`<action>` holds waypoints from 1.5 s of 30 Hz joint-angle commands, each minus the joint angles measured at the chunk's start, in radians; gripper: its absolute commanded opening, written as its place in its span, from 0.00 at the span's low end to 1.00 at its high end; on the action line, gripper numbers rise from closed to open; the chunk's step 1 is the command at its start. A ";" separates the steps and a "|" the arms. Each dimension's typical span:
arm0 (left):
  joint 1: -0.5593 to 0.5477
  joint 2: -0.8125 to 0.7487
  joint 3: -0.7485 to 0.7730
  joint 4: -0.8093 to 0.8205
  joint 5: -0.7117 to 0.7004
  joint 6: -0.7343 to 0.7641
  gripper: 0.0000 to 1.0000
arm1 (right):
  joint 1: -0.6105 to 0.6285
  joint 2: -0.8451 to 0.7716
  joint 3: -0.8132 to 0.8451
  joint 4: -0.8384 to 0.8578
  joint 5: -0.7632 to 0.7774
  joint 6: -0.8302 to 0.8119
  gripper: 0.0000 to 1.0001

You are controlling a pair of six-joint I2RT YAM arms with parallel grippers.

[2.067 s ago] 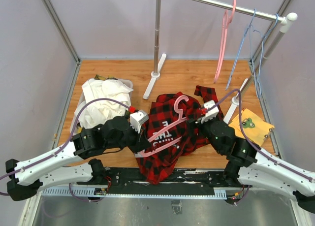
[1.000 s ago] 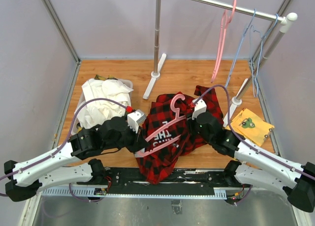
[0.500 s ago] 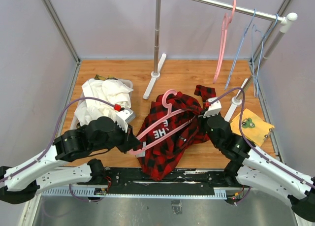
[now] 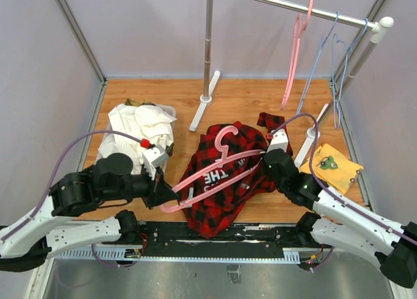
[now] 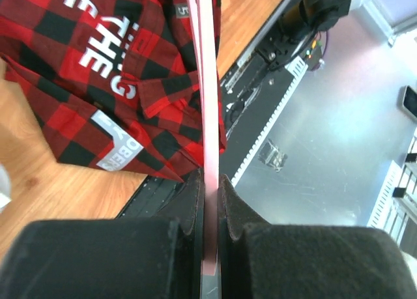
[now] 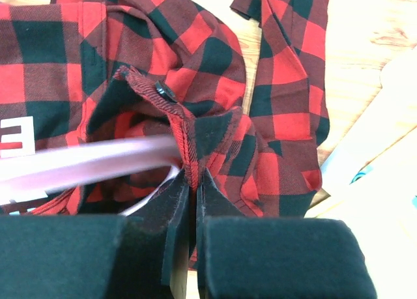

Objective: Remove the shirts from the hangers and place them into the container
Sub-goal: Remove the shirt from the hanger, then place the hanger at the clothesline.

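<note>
The red-and-black plaid shirt (image 4: 228,188) lies crumpled on the table's front middle, with a pink hanger (image 4: 212,172) partly out of it. My left gripper (image 4: 168,196) is shut on the hanger's left end; the left wrist view shows the pink bar (image 5: 207,84) squeezed in my left gripper (image 5: 210,195) above the shirt (image 5: 98,84). My right gripper (image 4: 268,157) is shut on a seamed fabric edge of the shirt (image 6: 195,64); in its wrist view my right gripper (image 6: 193,182) has the blurred hanger (image 6: 85,165) to its left. At the left, the white container (image 4: 171,109) holds a white shirt (image 4: 137,133).
A clothes rack (image 4: 208,51) stands at the back, its rail carrying a bare pink hanger (image 4: 294,58) and two light-blue hangers (image 4: 319,64) at the right. A flat yellow cloth (image 4: 332,165) lies by the rack's right foot. Side walls close in the table.
My right gripper has shut on the shirt's edge. My left arm has pulled the pink hanger left and toward the front, sliding it partly out of the shirt.
</note>
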 commanded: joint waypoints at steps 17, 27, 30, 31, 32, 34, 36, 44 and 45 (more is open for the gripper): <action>0.003 -0.102 0.113 0.012 -0.377 -0.042 0.01 | -0.112 -0.161 -0.078 0.155 -0.447 -0.131 0.11; 0.002 0.028 0.116 0.133 -0.422 0.015 0.00 | -0.111 -0.193 -0.036 0.107 -1.086 -0.264 0.52; 0.003 0.077 0.137 0.144 -0.442 0.030 0.00 | -0.111 -0.240 -0.038 0.081 -1.061 -0.267 0.57; 0.002 0.089 0.141 0.153 -0.446 0.033 0.01 | -0.111 -0.258 -0.048 0.083 -1.061 -0.269 0.58; 0.003 0.101 0.145 0.161 -0.452 0.039 0.01 | -0.110 -0.280 -0.056 0.085 -1.052 -0.272 0.59; 0.002 0.126 0.152 0.180 -0.468 0.049 0.01 | -0.110 -0.321 -0.069 0.093 -1.033 -0.274 0.60; 0.002 0.160 0.176 0.194 -0.489 0.060 0.00 | -0.110 -0.351 -0.074 0.099 -1.016 -0.268 0.60; 0.004 0.446 0.427 0.263 -0.606 0.198 0.01 | -0.110 -0.426 -0.023 0.133 -1.127 -0.157 0.72; 0.007 0.497 0.479 0.256 -0.607 0.215 0.00 | -0.110 -0.435 -0.029 0.147 -1.136 -0.154 0.75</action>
